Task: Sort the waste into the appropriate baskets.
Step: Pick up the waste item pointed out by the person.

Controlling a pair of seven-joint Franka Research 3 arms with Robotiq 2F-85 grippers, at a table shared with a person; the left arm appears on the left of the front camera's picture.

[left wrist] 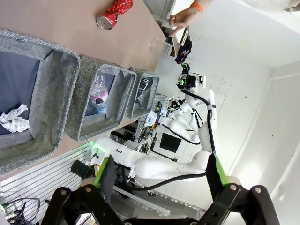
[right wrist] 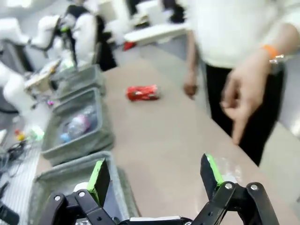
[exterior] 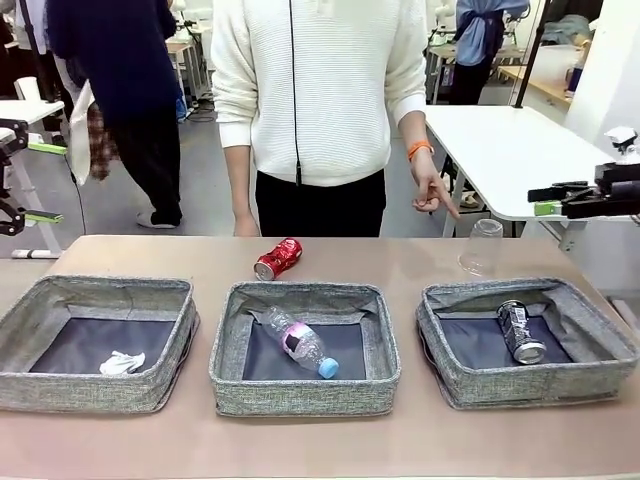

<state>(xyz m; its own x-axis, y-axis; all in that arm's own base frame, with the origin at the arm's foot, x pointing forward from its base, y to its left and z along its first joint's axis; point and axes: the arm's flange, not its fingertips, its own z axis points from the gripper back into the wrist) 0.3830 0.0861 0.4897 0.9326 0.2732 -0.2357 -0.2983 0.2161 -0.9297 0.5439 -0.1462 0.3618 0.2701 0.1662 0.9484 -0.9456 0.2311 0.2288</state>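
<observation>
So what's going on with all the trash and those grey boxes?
Trash is being sorted into three grey baskets. A paper ball lies in the left basket, a bottle in the middle basket, a dark can in the right basket. A crushed red can and a clear cup sit on the table beyond them. The person's hand points toward the cup. The left gripper and right gripper are open and empty.

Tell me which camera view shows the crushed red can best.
The front view: the crushed red metal can lies sharp and whole behind the middle grey woven basket. The left wrist view shows the can at its top edge; the right wrist view shows the can blurred.
</observation>
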